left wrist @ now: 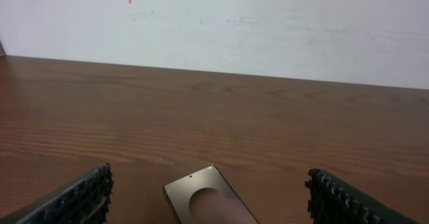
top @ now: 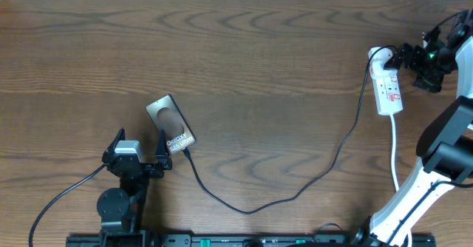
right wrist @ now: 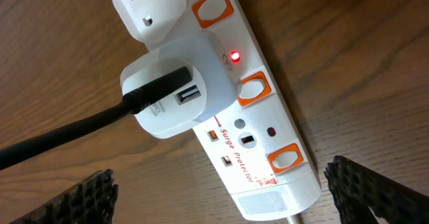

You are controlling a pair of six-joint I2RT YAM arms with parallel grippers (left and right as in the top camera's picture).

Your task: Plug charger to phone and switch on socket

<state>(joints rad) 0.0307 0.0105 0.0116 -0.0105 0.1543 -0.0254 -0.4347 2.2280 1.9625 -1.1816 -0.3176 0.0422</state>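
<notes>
The phone (top: 171, 123) lies on the wooden table with white lettering on its face; its top end also shows in the left wrist view (left wrist: 204, 197). The black charger cable (top: 295, 195) runs from the phone's lower end across the table to a white adapter (right wrist: 177, 86) plugged into the socket (top: 387, 84). A red light (right wrist: 234, 55) glows on the socket (right wrist: 268, 157). My left gripper (top: 140, 147) is open just below-left of the phone, jaws either side of it in the wrist view (left wrist: 208, 200). My right gripper (top: 423, 58) is open and hangs over the socket (right wrist: 221, 190).
The socket's thick white cord (top: 394, 151) runs down toward the right arm's base (top: 403, 202). A second white plug (right wrist: 147, 6) sits at the socket's far end. A pale wall (left wrist: 214, 23) stands beyond the table's far edge.
</notes>
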